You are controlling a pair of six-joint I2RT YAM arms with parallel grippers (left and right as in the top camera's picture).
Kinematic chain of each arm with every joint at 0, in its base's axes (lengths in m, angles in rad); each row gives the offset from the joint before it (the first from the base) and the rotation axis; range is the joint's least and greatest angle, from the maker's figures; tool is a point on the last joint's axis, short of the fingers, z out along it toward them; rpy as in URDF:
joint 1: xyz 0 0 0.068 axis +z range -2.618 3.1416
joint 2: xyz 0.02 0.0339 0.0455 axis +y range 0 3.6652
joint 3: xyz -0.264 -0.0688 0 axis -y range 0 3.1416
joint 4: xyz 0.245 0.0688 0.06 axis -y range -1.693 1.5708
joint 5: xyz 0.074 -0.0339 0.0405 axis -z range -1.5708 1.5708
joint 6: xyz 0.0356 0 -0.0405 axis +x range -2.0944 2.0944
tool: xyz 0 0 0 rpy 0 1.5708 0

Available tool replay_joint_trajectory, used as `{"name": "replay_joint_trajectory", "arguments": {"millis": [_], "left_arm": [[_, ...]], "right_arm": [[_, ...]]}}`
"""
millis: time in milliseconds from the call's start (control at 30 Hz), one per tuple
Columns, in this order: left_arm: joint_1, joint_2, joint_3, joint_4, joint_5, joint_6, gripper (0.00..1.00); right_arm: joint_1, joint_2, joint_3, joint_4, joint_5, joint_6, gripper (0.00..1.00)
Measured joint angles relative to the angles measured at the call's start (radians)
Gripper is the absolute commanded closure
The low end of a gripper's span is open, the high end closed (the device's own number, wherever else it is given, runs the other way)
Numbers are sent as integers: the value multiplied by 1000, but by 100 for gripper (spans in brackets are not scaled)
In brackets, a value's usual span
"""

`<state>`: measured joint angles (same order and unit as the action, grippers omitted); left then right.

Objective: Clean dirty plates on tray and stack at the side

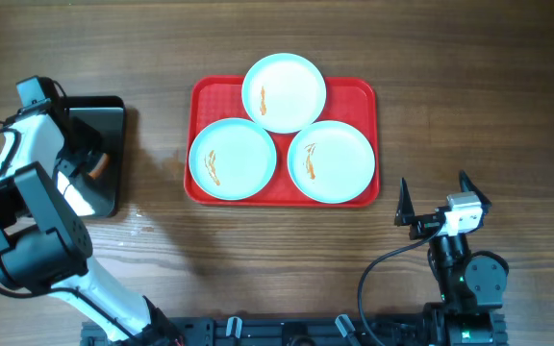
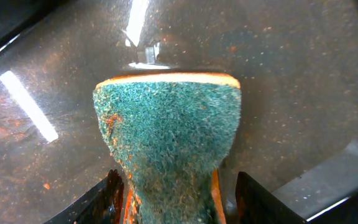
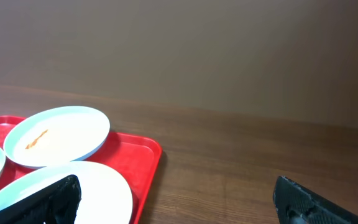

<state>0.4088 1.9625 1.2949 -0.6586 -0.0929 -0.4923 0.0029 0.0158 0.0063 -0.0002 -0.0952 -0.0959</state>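
Left wrist view: the left tool (image 2: pixel 179 196) is closing around a green sponge (image 2: pixel 166 137) above the black pan (image 2: pixel 303 74), probably to load it for scrubbing. At centre, three smeared plates (image 1: pixel 233 159) (image 1: pixel 284 91) (image 1: pixel 331 161) lie on the red tray (image 1: pixel 200 96), uncleaned. The right tool (image 1: pixel 434 187) rests spread, free to lift them.

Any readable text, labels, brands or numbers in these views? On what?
None readable in any view.
The plates carry only orange smears, no print.
The tray, sponge and black pan show no markings.
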Motion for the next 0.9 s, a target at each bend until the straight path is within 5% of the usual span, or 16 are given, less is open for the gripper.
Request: {"name": "replay_joint_trajectory", "arguments": {"millis": [300, 500, 900], "left_arm": [[22, 2, 0, 0, 0, -7, 59], [22, 3, 0, 1, 0, -10, 96], [22, -162, 0, -30, 12, 42, 96]], "right_arm": [[0, 0, 0, 0, 0, 0, 0], [0, 0, 0, 0, 0, 0, 0], [0, 0, 0, 0, 0, 0, 0]]}}
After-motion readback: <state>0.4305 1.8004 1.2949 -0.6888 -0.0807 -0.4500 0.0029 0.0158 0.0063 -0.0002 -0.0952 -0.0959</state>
